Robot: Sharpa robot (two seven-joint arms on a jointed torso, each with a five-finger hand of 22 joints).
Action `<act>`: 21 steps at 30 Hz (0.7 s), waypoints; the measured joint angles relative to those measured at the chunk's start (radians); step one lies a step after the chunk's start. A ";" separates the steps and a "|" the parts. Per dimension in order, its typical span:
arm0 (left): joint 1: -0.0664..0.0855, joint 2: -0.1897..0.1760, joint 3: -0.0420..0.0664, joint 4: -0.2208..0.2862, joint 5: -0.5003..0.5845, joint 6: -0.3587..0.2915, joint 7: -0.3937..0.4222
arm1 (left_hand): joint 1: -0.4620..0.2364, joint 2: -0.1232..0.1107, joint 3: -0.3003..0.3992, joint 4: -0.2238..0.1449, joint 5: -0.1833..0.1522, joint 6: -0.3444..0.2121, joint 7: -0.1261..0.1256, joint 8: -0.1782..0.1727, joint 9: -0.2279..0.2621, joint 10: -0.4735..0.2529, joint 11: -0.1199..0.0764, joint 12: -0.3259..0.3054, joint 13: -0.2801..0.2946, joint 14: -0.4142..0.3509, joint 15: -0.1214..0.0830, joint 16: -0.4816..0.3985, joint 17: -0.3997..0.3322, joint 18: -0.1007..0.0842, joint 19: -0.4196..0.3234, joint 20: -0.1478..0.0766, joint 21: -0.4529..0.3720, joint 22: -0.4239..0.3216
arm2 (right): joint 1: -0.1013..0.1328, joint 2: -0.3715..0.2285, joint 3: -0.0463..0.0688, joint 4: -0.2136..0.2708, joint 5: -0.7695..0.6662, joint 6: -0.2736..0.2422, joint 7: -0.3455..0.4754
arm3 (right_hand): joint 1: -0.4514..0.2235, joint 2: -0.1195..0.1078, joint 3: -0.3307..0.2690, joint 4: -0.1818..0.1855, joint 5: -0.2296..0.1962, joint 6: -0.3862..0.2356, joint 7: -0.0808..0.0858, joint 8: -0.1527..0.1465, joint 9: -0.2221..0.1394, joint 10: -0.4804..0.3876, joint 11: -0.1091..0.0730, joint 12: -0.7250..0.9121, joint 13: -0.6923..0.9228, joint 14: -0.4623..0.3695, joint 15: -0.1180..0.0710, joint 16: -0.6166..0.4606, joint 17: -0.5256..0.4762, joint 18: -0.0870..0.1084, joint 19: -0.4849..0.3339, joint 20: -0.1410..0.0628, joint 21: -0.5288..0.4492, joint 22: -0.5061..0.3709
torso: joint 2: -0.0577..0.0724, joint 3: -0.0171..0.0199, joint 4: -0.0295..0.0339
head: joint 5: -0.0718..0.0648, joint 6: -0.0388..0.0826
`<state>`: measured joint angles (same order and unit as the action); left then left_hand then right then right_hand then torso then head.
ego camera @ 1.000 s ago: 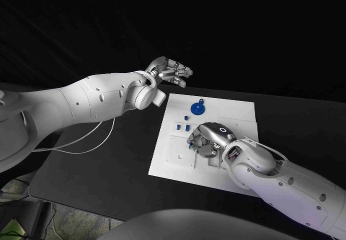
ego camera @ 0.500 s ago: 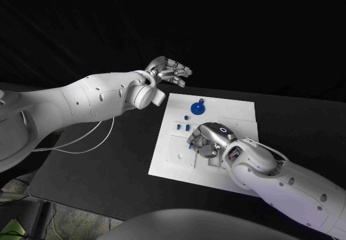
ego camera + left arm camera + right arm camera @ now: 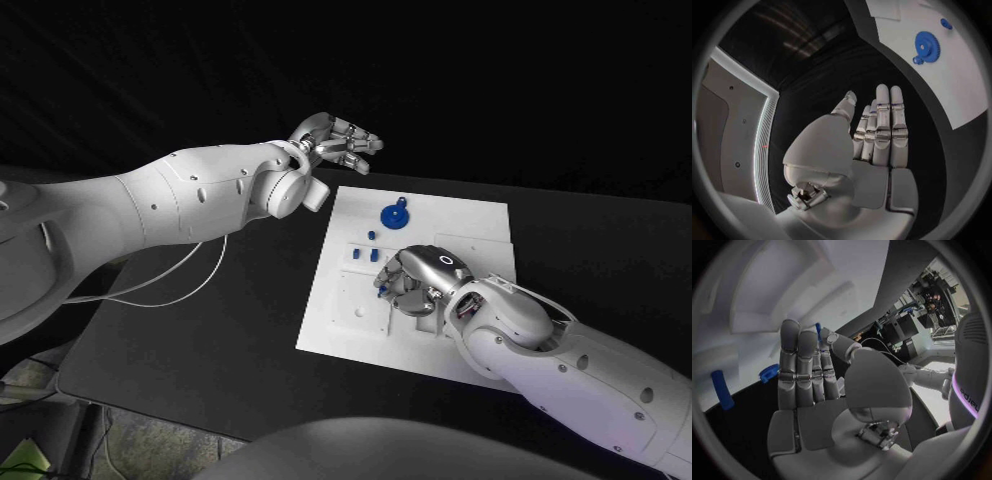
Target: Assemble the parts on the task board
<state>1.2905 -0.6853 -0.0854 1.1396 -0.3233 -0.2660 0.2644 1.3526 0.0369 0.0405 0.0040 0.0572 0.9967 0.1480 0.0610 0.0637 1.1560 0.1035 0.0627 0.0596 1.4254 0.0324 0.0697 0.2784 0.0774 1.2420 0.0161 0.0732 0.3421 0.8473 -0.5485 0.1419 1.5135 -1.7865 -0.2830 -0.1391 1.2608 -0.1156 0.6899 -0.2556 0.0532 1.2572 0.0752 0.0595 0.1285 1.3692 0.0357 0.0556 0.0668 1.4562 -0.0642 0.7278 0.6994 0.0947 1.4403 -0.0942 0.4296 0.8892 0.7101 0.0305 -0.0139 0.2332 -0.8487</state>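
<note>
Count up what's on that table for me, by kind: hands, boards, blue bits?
Silver hands: 2, the left hand and the right hand
White task board: 1
Large blue gear: 1
Small blue pieces lying clear of the hands: 4
Blue piece at the right hand's fingers: 1
Total: 9 that I can tell apart; the right hand may hide more.

Both arms are glossy white, rounded shells dotted with small dark screws. The left hand [image 3: 340, 140] and right hand [image 3: 411, 281] are segmented silver metal. A thin white cable loops beneath the left arm.
</note>
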 measured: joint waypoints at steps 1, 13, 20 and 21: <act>0.000 0.000 0.000 0.000 0.000 0.000 0.000 | 0.000 0.000 0.000 0.000 0.000 0.000 0.000 0.000 0.000 0.000 0.000 0.000 0.000 0.000 0.000 0.000 0.000 0.000 0.000 0.000 0.000 -0.002 | 0.000 0.000 0.000 0.000 0.000 0.000 0.000 | 0.000 0.000 0.000 0.000 0.000 0.000 0.000 0.000 0.000 0.000 0.000 0.000 0.000 0.000 0.000 0.000 0.000 0.000 0.000 0.000 0.000 0.000 | 0.000 0.0000 0.0000 | 0.000 0.000; 0.000 0.000 0.000 0.000 -0.002 0.002 -0.004 | 0.000 0.000 0.000 0.000 0.000 0.000 0.000 0.000 0.000 0.000 0.000 0.000 0.000 0.000 0.000 0.000 0.000 0.000 0.000 0.000 0.000 -0.002 | -0.001 -0.001 0.000 0.002 -0.001 0.005 -0.001 | 0.003 0.003 0.000 0.000 0.001 0.000 0.000 0.001 0.002 0.000 0.000 0.002 0.000 0.000 0.000 0.007 -0.002 0.000 0.001 0.002 -0.006 0.011 | 0.000 -0.0009 0.0003 | -0.001 -0.001; 0.000 0.000 0.000 0.000 -0.003 0.003 -0.006 | 0.000 0.000 0.000 0.000 0.000 0.000 0.000 0.000 0.000 0.000 0.000 0.000 0.000 0.000 0.000 0.000 0.000 0.000 0.000 0.000 0.000 -0.002 | -0.001 -0.001 0.001 0.001 -0.003 0.017 -0.004 | 0.003 0.003 0.000 0.000 0.001 0.000 0.000 0.001 0.002 0.000 0.000 0.002 0.000 -0.004 -0.004 0.007 -0.002 0.000 0.002 0.002 -0.010 0.018 | 0.000 -0.0011 0.0004 | -0.001 -0.002; 0.000 0.000 0.000 0.000 -0.003 0.003 -0.006 | 0.000 0.000 -0.002 -0.002 0.000 0.000 0.000 0.000 0.000 0.000 0.000 0.000 0.000 0.000 0.000 0.000 0.000 0.000 0.000 0.000 0.000 -0.003 | 0.000 -0.001 0.001 0.001 -0.004 0.020 -0.005 | 0.004 0.003 0.000 0.000 0.001 0.000 0.000 0.001 0.002 -0.001 -0.001 0.002 0.000 -0.004 -0.004 0.007 -0.002 0.000 0.002 0.002 -0.010 0.018 | 0.000 -0.0012 0.0004 | -0.001 -0.002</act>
<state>1.2905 -0.6851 -0.0855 1.1393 -0.3260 -0.2630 0.2579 1.3526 0.0369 0.0389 0.0022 0.0572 0.9967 0.1480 0.0610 0.0637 1.1560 0.1035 0.0627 0.0596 1.4254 0.0324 0.0697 0.2783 0.0774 1.2420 0.0160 0.0732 0.3388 0.8469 -0.5494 0.1428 1.5145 -1.7903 -0.2635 -0.1440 1.2645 -0.1122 0.6898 -0.2556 0.0544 1.2570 0.0753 0.0607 0.1301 1.3687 0.0351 0.0580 0.0665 1.4524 -0.0678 0.7348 0.6972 0.0948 1.4418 -0.0926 0.4192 0.9077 0.7101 0.0293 -0.0135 0.2321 -0.8506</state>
